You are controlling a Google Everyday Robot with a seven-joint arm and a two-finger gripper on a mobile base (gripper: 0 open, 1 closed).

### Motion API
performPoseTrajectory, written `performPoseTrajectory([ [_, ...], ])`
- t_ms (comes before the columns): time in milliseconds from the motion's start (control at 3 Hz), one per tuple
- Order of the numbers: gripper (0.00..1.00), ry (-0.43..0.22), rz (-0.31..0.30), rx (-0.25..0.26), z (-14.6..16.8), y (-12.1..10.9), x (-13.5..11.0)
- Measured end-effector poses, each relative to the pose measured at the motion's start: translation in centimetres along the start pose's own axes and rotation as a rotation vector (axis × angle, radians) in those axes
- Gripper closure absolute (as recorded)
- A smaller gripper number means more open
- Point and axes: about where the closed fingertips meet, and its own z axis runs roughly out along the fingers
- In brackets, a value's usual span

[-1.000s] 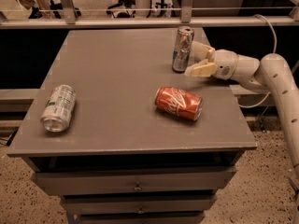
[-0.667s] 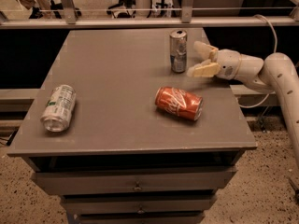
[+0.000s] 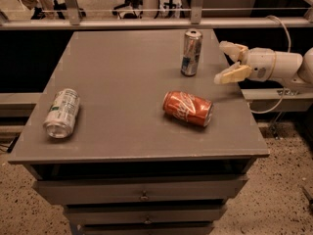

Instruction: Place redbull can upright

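On the left side of the grey tabletop (image 3: pixel 122 77), a white-and-green can (image 3: pixel 61 112) lies on its side, one end toward the front edge, well apart from everything else. Right of centre, a Coca-Cola can (image 3: pixel 188 109) also lies on its side, nearer the front. Behind it, the redbull can (image 3: pixel 190 53) stands upright on its base near the back edge, top up and touching nothing, so the placing looks done. Further right, at the tabletop's right edge, the gripper (image 3: pixel 221 62) hovers beside that can with a clear gap between them. Its fingers (image 3: pixel 233 74) are spread wide and hold nothing, which suits a release that leaves the can standing on its own.
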Motion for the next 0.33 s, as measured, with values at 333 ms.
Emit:
performPoseTrajectory([
  [333, 0.0, 0.013, -0.009, -0.001, -0.5, 0.09, -0.05],
])
